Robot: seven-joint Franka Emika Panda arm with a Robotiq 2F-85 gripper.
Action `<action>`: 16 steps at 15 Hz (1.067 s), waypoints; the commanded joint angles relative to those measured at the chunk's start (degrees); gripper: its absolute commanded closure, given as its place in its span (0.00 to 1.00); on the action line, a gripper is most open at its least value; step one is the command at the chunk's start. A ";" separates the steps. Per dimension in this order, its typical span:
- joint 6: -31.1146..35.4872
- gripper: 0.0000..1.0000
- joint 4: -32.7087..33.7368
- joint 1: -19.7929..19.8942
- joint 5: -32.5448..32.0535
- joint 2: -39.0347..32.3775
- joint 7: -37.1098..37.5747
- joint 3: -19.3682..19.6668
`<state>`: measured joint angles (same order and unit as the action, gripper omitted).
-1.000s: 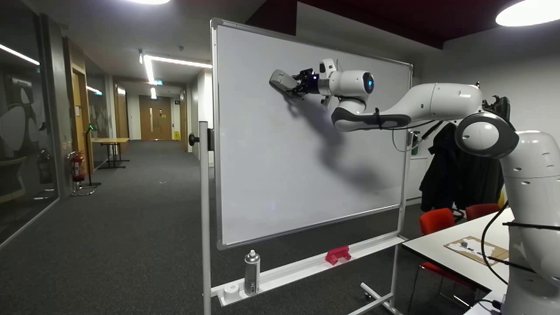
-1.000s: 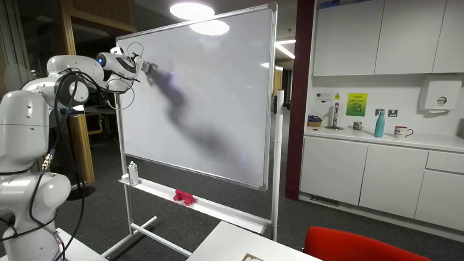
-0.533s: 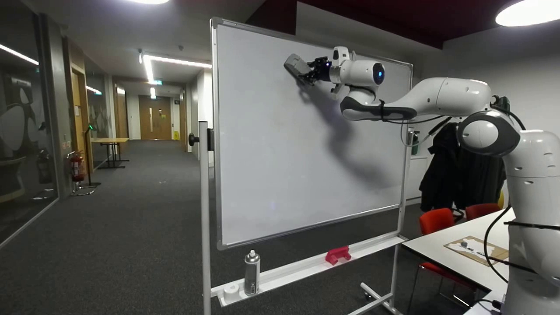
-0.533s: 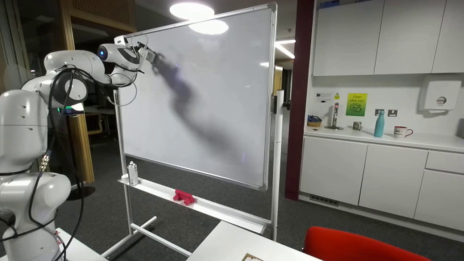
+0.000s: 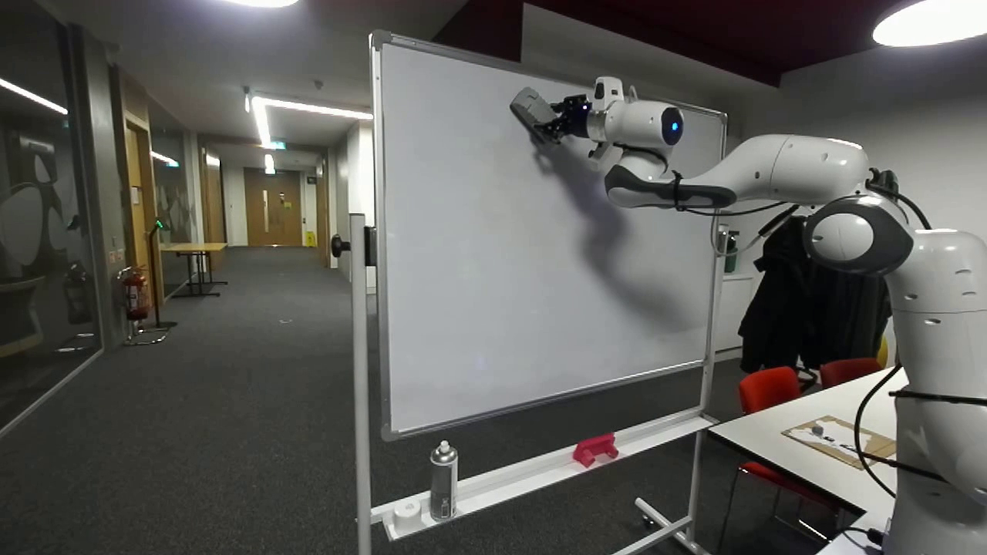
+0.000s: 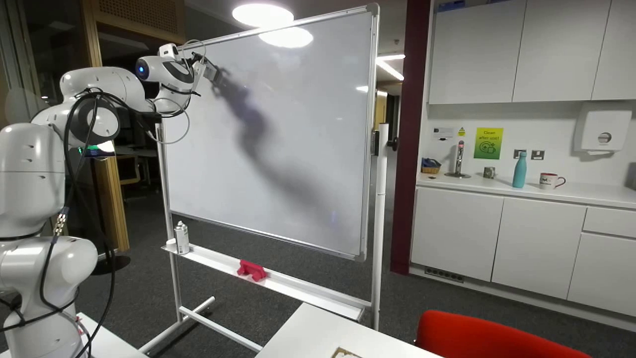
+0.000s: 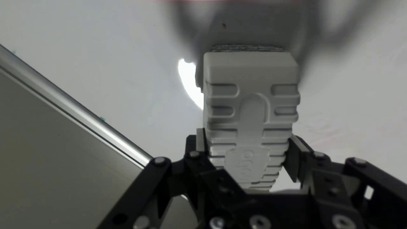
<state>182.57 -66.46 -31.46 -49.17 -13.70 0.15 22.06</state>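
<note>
I hold the grey eraser (image 7: 252, 108) pinched in my gripper (image 7: 248, 144), the fingers (image 7: 200, 140) pressing its ridged sides at eight and four o'clock in the wrist view. Its dark felt (image 7: 246, 48) shows at the twelve o'clock end, toward the whiteboard (image 5: 478, 293); whether it touches the board's face I cannot tell. In both exterior views the eraser is tilted and high on the board, and my shadow (image 5: 608, 235) slants from it toward five o'clock. In the wrist view the board's metal frame (image 7: 79, 109) runs from nine o'clock down toward seven. My arm (image 5: 802, 173) reaches in from about three o'clock in an exterior view. There, between six and seven o'clock from the eraser, a spray can (image 5: 443, 486) stands upright on the tray (image 5: 524, 479) beside a small white cylinder (image 5: 407, 514); a red block (image 5: 595, 449) rests on the same tray between five and six. Toward five o'clock are a white tabletop (image 5: 752, 430) and a red chair (image 5: 769, 389). In an exterior view, a blue bottle (image 6: 519, 170) and a mug (image 6: 548, 181) stand between three and four o'clock.
</note>
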 commanded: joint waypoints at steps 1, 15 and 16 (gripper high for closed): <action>-0.68 0.66 2.07 -0.86 -1.49 -2.68 1.27 1.82; -0.15 0.66 -6.47 -4.93 -6.84 -3.43 -0.06 0.54; 0.07 0.66 -7.55 -5.22 -7.15 -3.25 -0.07 0.42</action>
<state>182.75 -69.66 -36.35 -54.94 -16.05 0.01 22.30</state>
